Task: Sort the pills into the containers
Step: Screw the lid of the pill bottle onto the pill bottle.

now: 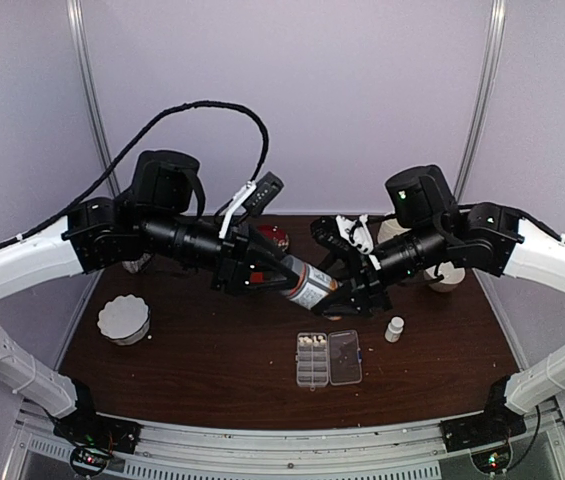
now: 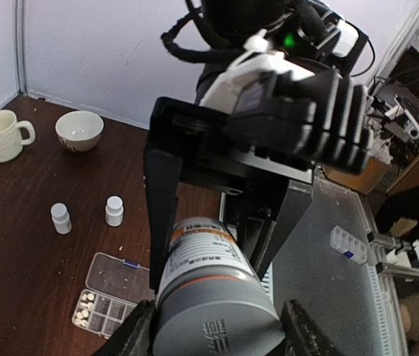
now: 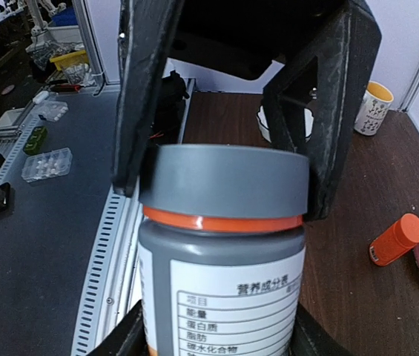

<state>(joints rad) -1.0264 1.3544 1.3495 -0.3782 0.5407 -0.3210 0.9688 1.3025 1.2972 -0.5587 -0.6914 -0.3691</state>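
Observation:
The clear organiser box (image 1: 312, 370) lies open on the table, lid (image 1: 345, 357) flat to its right; cream pills (image 1: 312, 340) fill its far compartments. It also shows in the left wrist view (image 2: 105, 311) with pills (image 2: 85, 305). Both grippers hold a grey labelled bottle (image 1: 310, 287) in the air behind the box. My left gripper (image 1: 284, 272) is shut on its grey cap (image 3: 224, 182). My right gripper (image 1: 347, 297) is shut on the labelled body (image 3: 220, 297). The cap end fills the left wrist view (image 2: 216, 319).
Two small white bottles (image 2: 61, 218) (image 2: 113, 211) stand right of the box. An orange bottle (image 3: 396, 239) lies by a red patterned dish (image 1: 274, 237). A white fluted cup (image 1: 124, 319) sits left. A mug (image 2: 5, 135) and bowl (image 2: 79, 130) sit at the back right.

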